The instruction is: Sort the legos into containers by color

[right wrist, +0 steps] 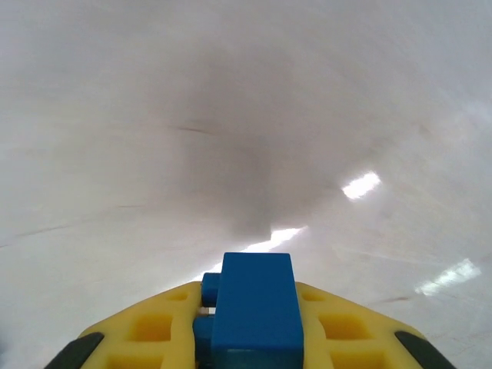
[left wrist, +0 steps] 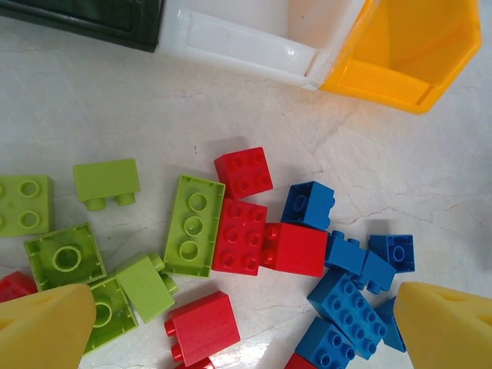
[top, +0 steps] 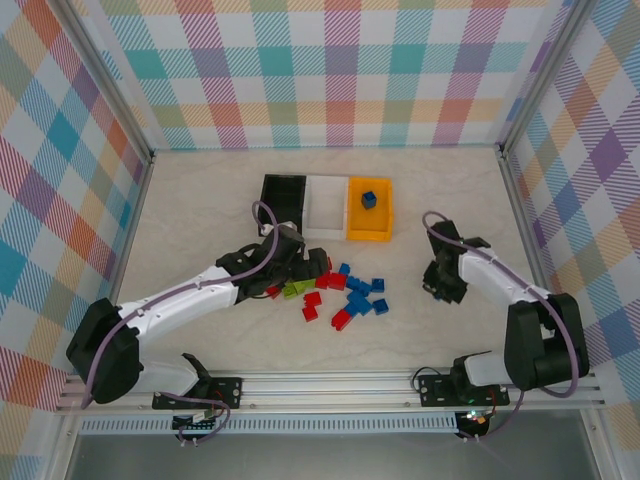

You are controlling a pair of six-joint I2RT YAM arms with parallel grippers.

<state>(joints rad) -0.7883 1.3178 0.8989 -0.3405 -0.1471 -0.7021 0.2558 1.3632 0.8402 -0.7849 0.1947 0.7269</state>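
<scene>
Left gripper (top: 300, 268): jaws spread wide and holding nothing, poised over the pile of bricks (top: 335, 295).
Left fingers (left wrist: 46, 327): yellow, one at each lower corner of the left wrist view, with loose bricks lying between them.
Between the left fingers: a red brick (left wrist: 201, 327) on its side, with a long lime brick (left wrist: 194, 225) and a red six-stud brick (left wrist: 240, 236) just ahead, touching each other.
Toward the left finger: lime bricks (left wrist: 65, 256), several with their hollow undersides up.
Toward the right finger: a blue cluster (left wrist: 346, 304), closely packed.
Ahead of the left gripper: the black bin (top: 283, 195), white bin (top: 325, 200) and orange-yellow bin (top: 385, 225), joined in a row.
Orange-yellow bin, contents: a second blue brick (top: 369, 200).
Right gripper (top: 440, 288): closed on a blue brick (right wrist: 254, 300), which sits clamped between its yellow fingers (right wrist: 146, 330) and sticks out past their tips.
Under the right gripper: bare pale tabletop (right wrist: 231, 115); whether the brick touches it cannot be told.
Left of the right gripper: the pile, well apart; the bins lie ahead and to its left.
</scene>
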